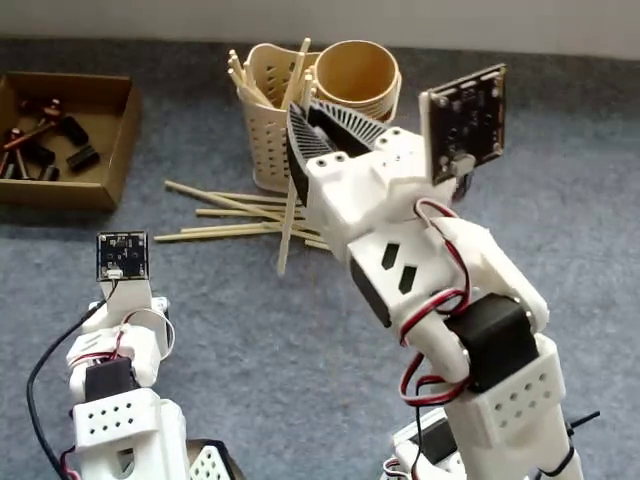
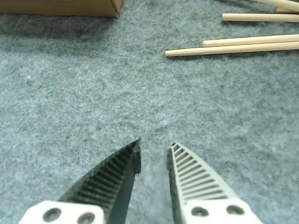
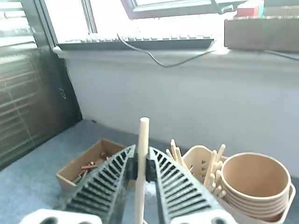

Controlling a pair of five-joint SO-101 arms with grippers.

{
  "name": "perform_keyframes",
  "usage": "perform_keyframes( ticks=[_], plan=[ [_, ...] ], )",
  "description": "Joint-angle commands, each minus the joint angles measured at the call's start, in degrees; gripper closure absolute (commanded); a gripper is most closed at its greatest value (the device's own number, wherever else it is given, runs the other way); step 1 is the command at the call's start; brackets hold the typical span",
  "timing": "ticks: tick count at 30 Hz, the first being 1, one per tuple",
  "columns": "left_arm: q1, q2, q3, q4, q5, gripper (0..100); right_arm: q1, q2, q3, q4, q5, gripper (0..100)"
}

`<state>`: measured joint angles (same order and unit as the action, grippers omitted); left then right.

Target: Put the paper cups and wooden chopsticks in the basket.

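A cream slotted basket (image 1: 262, 130) stands at the back of the grey carpet with several wooden chopsticks upright in it and a stack of paper cups (image 1: 358, 70) in its far side. My right gripper (image 1: 305, 115) hovers just in front of the basket, shut on one chopstick (image 1: 288, 240) that hangs nearly upright, its lower end well above the carpet. In the right wrist view the chopstick (image 3: 143, 135) is pinched between the fingers, with basket (image 3: 196, 158) and cups (image 3: 254, 179) beyond. Several loose chopsticks (image 1: 225, 232) lie on the carpet. My left gripper (image 2: 154, 144) stands slightly open over bare carpet, short of those chopsticks (image 2: 233, 48).
A cardboard box (image 1: 110, 150) holding small dark and red parts sits at the back left. A wall and a window sill rise behind the basket. Bare carpet lies between the two arms and in front of the loose chopsticks.
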<state>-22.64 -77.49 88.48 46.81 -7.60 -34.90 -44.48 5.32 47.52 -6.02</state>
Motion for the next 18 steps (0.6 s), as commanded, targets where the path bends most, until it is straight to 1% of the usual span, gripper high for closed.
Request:
perform_keyframes(
  ticks=[1, 11, 18],
  plan=[
    [-0.48, -0.48, -0.22, -0.97, -0.26, 90, -0.48, -1.98, -0.57, -5.58, -0.09, 99.3],
    [-0.48, -0.48, -0.13, -0.97, -0.26, 90, -0.48, -3.38, -0.22, -17.1, -0.09, 99.3],
    [-0.48, -0.48, -0.13, -0.97, -0.26, 90, -0.22, -3.03, -0.13, -18.24, 0.0, 99.3]
  ],
)
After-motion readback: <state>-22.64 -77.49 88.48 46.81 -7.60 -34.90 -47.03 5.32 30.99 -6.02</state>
